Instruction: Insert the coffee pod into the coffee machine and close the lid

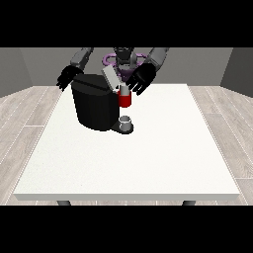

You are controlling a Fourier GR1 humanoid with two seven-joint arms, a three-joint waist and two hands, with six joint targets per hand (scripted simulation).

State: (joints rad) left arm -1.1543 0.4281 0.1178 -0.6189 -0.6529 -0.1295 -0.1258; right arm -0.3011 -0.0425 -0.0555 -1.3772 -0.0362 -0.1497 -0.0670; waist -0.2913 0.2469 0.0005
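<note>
A bare, plain room, more like a test space or lab than a home. A large white counter (148, 163) fills the middle, standing on dark legs that show just under its near edge. Around the counter the floor (222, 123) is laid with pale grey wood-look planks. Behind the counter rise flat grey walls (29, 69) with no windows, shelves or pictures showing. On the counter's far part stands a black coffee machine (94, 106), the one kitchen-like thing here, and a humanoid robot (123, 59) stands just behind the counter's far edge.
</note>
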